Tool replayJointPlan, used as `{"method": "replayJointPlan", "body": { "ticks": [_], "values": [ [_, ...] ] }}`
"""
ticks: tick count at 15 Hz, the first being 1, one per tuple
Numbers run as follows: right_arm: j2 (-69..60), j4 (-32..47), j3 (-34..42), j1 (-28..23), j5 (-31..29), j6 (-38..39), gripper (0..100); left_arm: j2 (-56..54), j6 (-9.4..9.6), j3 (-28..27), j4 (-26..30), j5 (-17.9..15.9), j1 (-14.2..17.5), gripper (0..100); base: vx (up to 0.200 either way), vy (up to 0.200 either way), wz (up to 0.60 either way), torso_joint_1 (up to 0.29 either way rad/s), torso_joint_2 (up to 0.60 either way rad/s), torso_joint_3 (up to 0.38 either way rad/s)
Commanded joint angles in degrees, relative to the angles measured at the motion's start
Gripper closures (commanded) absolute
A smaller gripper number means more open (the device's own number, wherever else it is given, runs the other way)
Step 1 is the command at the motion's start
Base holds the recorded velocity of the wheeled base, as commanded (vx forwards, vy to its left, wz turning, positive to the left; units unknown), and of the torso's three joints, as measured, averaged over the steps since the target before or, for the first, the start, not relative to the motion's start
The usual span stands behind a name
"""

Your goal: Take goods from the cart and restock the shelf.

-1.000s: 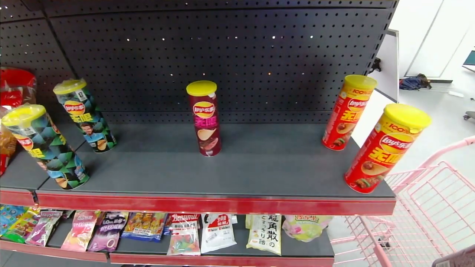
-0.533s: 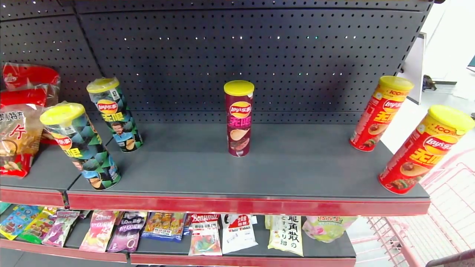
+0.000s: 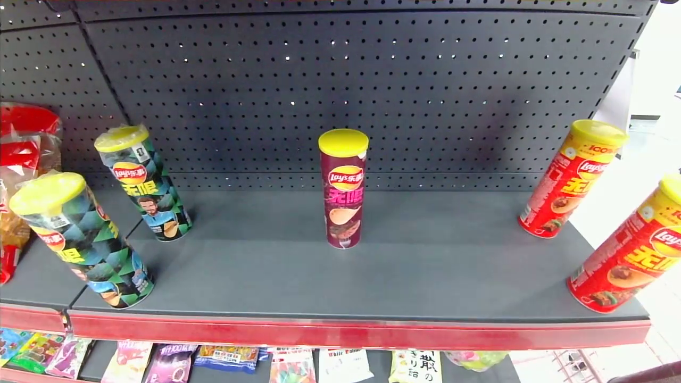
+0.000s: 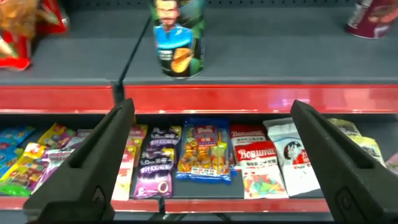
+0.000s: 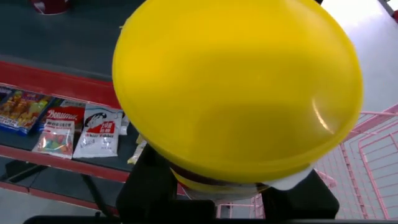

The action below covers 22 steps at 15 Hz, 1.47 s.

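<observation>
Canisters of crisps stand upright on the upper shelf (image 3: 404,266). A maroon canister (image 3: 343,189) is alone near the middle, set back toward the pegboard back (image 3: 319,80). At the right end are a rear red canister (image 3: 572,178) and a front red canister (image 3: 622,250), the front one close to the shelf's red lip. At the left end are a rear patterned canister (image 3: 143,183) and a front patterned canister (image 3: 80,239). Red snack bags (image 3: 21,154) sit on the neighbouring shelf section just left of those.

The left tool (image 4: 208,165) hangs in front of the shelving with its two black fingers (image 4: 87,168) spread wide and nothing between them. It points at the lower shelf (image 4: 261,204), where flat snack packets (image 4: 205,149) lie in a row.

The right tool (image 5: 224,193) is pinching the held canister (image 5: 236,87) by its body, yellow lid toward the wrist camera. The canister is off the shelf, out in front of the shelving, with the pink cart (image 5: 373,155) beside it
</observation>
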Motion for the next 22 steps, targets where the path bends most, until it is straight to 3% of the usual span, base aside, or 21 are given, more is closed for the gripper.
{"method": "replayJointPlan", "body": {
  "ticks": [1, 5, 9, 10, 11, 12, 15, 16, 17, 19, 20, 22],
  "values": [
    [-0.29, -0.03, 0.43, 0.89, 1.14, 0.00, 100, 0.02, -0.07, 0.00, 0.00, -0.02, 0.01, 0, 0.000, 0.000, 0.00, 0.000, 0.00, 0.000],
    [-0.99, -0.03, 0.96, 1.59, 3.16, -0.17, 100, 1.96, 0.28, 0.00, -0.09, -0.10, -0.60, 0, 0.000, 0.000, 0.00, 0.000, 0.00, 0.000],
    [2.26, 0.06, 0.34, 1.68, 3.60, 0.18, 100, 1.87, 2.04, -0.97, -1.23, -6.61, -0.60, 0, 0.000, 0.000, 0.00, 0.000, 0.00, 0.000],
    [3.58, -0.03, -0.01, 1.59, 3.52, 0.27, 100, 4.24, 0.28, -5.89, -2.46, -9.51, -1.66, 0, 0.000, 0.000, 0.00, 0.000, 0.00, 0.000],
    [5.69, -0.12, -1.06, 1.59, 3.60, 0.27, 100, 20.24, -7.01, -20.48, -2.46, -12.14, -3.59, 0, 0.000, 0.000, 0.00, 0.000, 0.00, 0.000],
    [7.80, -0.38, -1.85, 1.59, 3.60, 0.18, 100, 28.50, -9.12, -28.56, -2.72, -14.78, -4.73, 0, 0.000, 0.000, 0.00, 0.000, 0.00, 0.000],
    [8.85, -0.47, -3.17, 1.68, 5.54, 0.18, 100, 41.42, -2.62, -30.94, -3.87, -34.38, -12.99, 0, 0.000, 0.000, 0.00, 0.000, 0.00, 0.000],
    [9.64, -0.47, -4.31, 1.68, 6.42, 0.18, 100, 53.20, 0.19, -34.01, -8.00, -36.67, -13.08, 0, 0.000, 0.000, 0.00, 0.000, 0.00, 0.000],
    [10.26, -0.56, -5.02, 1.68, 6.42, 0.36, 100, 60.76, 1.42, -36.39, -11.78, -38.60, -13.43, 0, 0.000, 0.000, 0.00, 0.000, 0.00, 0.000],
    [11.14, -0.56, -6.25, 1.68, 7.12, 0.62, 100, 71.30, 5.73, -39.02, -17.05, -40.62, -13.78, 0, 0.000, 0.000, 0.00, 0.000, 0.00, 0.000],
    [11.31, -0.56, -6.60, 1.68, 7.38, 1.24, 100, 78.16, 10.21, -41.84, -18.02, -41.76, -14.58, 0, 0.000, 0.000, 0.00, 0.000, 0.00, 0.000],
    [11.05, -0.56, -6.77, 1.59, 7.38, 1.67, 100, 85.63, 13.03, -47.81, -18.02, -47.74, -16.95, 0, 0.000, 0.000, 0.00, 0.000, 0.00, 0.000]
  ]
}}
